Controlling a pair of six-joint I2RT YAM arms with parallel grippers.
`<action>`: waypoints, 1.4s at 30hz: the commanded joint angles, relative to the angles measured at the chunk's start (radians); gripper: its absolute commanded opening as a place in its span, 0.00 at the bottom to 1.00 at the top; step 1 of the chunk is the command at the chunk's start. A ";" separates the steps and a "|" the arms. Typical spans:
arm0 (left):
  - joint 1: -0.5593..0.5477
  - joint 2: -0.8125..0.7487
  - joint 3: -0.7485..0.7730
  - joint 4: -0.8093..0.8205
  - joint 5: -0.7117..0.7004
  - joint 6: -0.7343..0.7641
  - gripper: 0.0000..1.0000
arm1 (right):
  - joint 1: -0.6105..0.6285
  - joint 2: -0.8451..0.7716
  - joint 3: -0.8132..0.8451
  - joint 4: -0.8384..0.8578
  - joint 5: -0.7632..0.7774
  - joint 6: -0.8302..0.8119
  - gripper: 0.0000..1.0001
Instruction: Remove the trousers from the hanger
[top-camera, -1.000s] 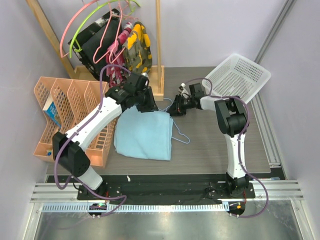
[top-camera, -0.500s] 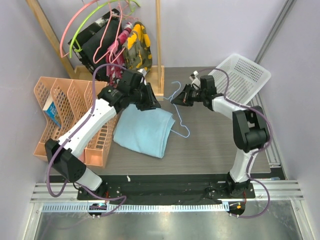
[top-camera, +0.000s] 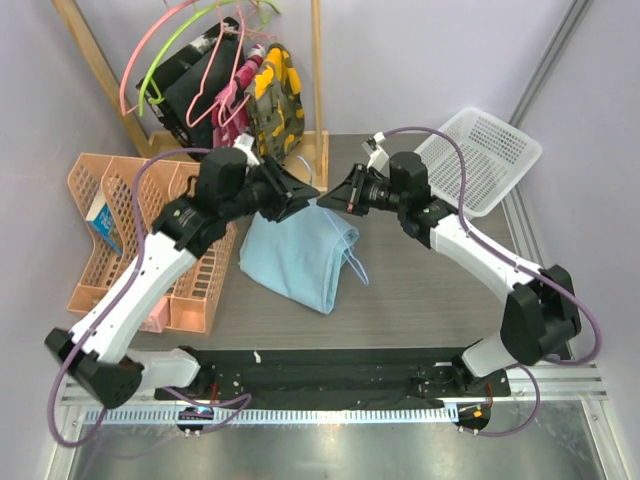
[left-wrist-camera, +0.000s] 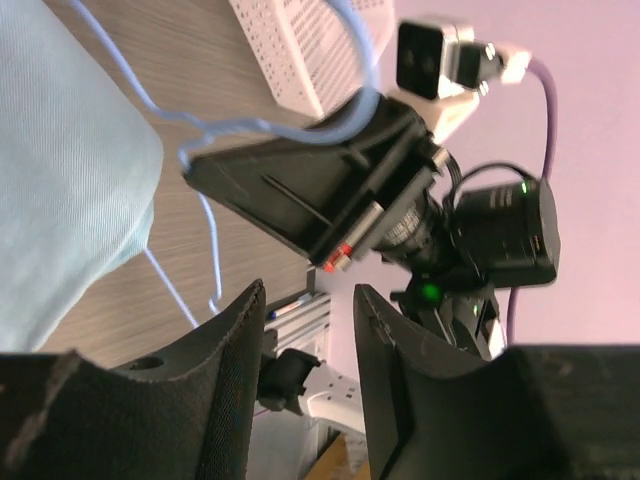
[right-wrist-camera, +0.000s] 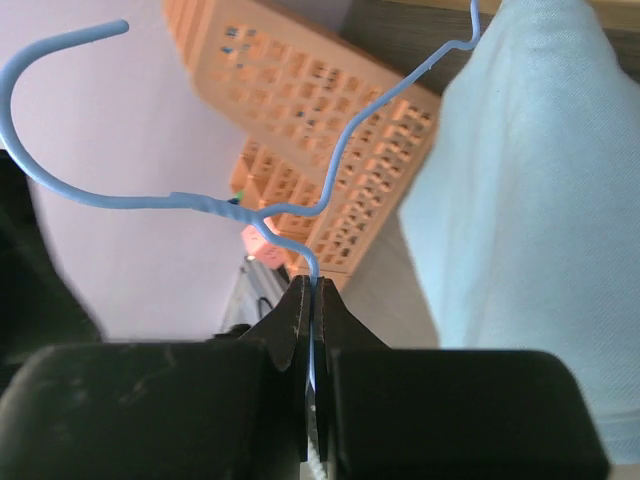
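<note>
A: Counts?
B: One trousers (top-camera: 300, 255), one blue wire hanger (right-wrist-camera: 330, 190), one white basket (top-camera: 485, 150).
A: Jaws?
B: My right gripper (right-wrist-camera: 312, 300) is clamped on the hanger wire just below the hook. My left gripper (left-wrist-camera: 308, 310) has its fingers apart, nothing between.
A: Pose?
B: Both my arms reach forward and bend inward, grippers facing, close together over the trousers' far edge.
A: Trousers?
B: Folded on the table (top-camera: 430, 290), hanger wire showing at their right edge.
</note>
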 joint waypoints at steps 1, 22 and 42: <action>0.005 -0.117 -0.122 0.167 -0.092 -0.067 0.41 | 0.046 -0.108 -0.022 0.129 0.078 0.140 0.01; 0.004 -0.151 -0.386 0.416 -0.227 0.041 0.52 | 0.125 -0.131 -0.079 0.194 0.122 0.280 0.01; 0.002 -0.094 -0.498 0.645 -0.270 0.038 0.51 | 0.132 -0.126 -0.067 0.206 0.092 0.328 0.01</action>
